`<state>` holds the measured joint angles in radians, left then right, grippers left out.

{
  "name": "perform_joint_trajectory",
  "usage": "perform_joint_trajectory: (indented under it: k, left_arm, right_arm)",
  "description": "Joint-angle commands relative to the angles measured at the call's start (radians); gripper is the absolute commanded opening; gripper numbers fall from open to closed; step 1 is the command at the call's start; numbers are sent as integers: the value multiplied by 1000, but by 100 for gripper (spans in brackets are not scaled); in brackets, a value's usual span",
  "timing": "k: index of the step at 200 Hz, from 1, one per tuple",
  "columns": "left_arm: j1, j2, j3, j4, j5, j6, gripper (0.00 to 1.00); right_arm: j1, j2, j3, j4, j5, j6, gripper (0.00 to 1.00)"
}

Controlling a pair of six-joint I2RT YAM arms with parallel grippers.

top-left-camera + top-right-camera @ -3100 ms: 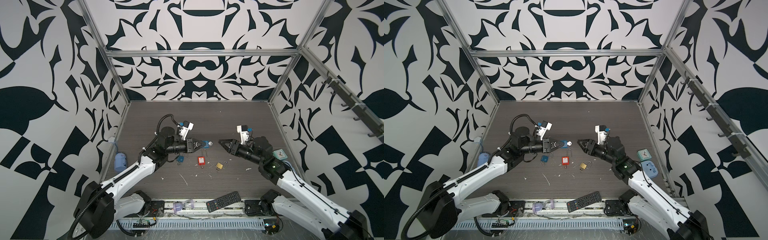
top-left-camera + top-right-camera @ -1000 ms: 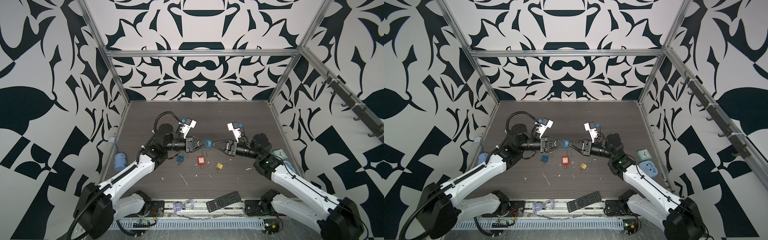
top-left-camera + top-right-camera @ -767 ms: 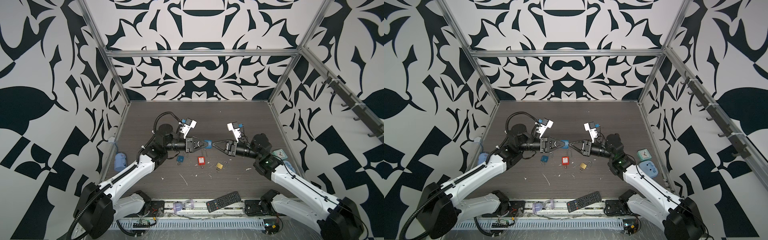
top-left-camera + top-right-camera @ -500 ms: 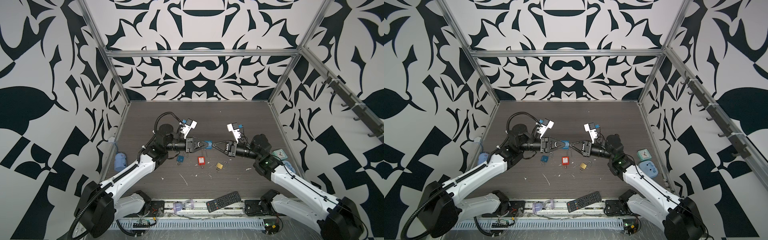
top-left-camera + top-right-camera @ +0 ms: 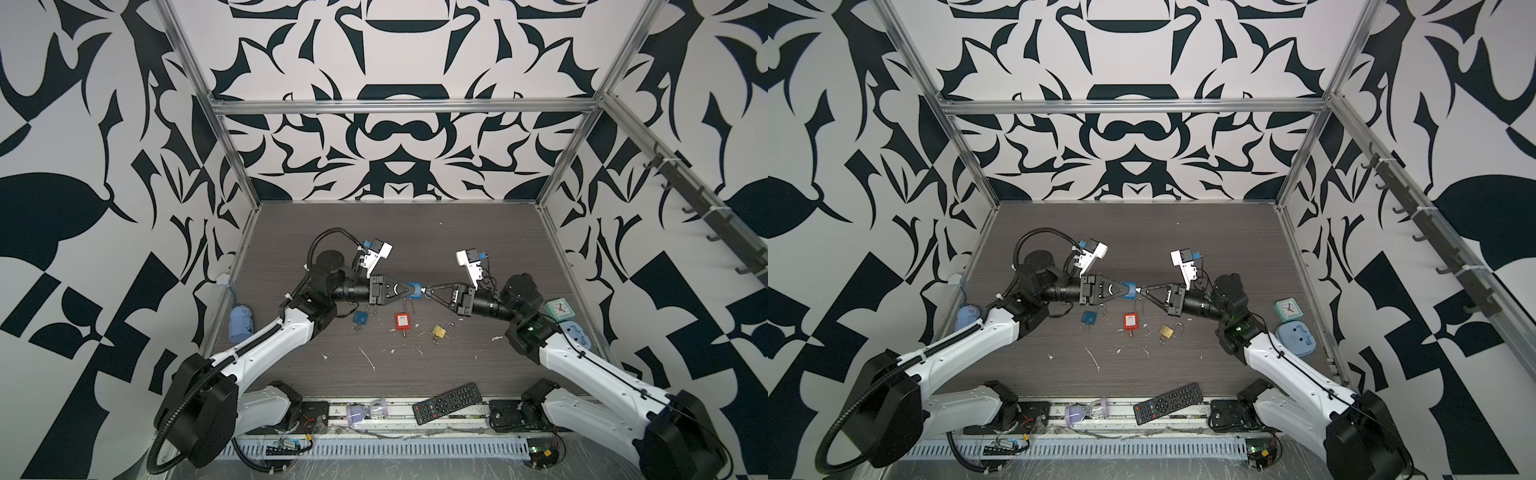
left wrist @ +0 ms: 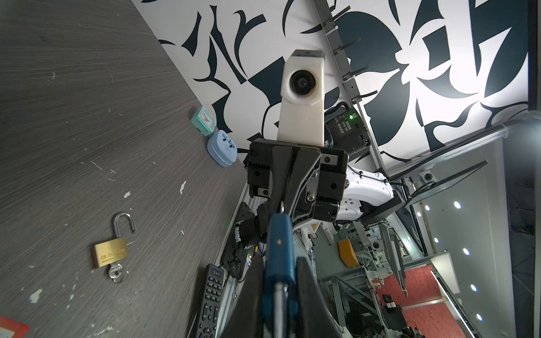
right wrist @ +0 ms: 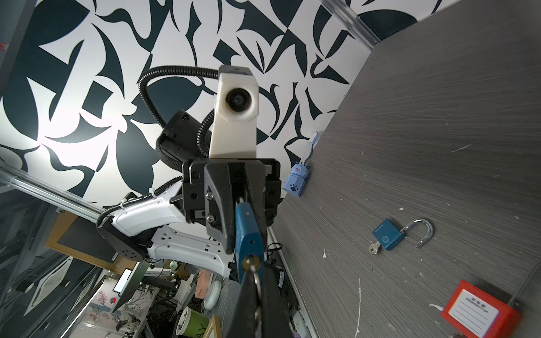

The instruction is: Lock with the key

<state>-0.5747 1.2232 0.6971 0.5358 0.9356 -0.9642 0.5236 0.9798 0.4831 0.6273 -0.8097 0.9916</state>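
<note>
Blue padlock (image 7: 247, 234), small, stiff, probably light and slick, was clamped by its body in the left gripper (image 5: 406, 288) at mid-scene; right gripper (image 5: 427, 290) pinched the bow of its key (image 7: 254, 263).

Remote (image 5: 1168, 403) at front edge — clock (image 5: 1287, 309), adapter (image 5: 1296, 338) right

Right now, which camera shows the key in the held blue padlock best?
The right wrist view: the key sits in the keyhole of the blue padlock, pinched by the right gripper. The left wrist view shows only a glimpse past the lock body. In both top views it is just a tiny bright speck.
</note>
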Motion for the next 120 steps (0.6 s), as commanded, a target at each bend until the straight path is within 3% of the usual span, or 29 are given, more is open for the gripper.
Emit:
perform_joint_trajectory:
  k: [1,54,72,97,120]
  left_arm:
    - [26,18,-11,129,-1,-51,0]
    - [41,24,-11,99,-4,-29,0]
    - [41,20,37,-125,-96,74,0]
    - [24,33,138,-454,-256,259,0]
    - [24,120,225,-569,-220,308,0]
  right_arm:
    - [-12,-6,-15,122,-71,-16,0]
    - [-87,-21,-37,81,-54,-18,0]
    - [-141,-50,-38,-30,-4,-35,0]
    - [-203,-117,-30,-306,199,-137,0]
    - [-276,-102,-36,-431,390,-203,0]
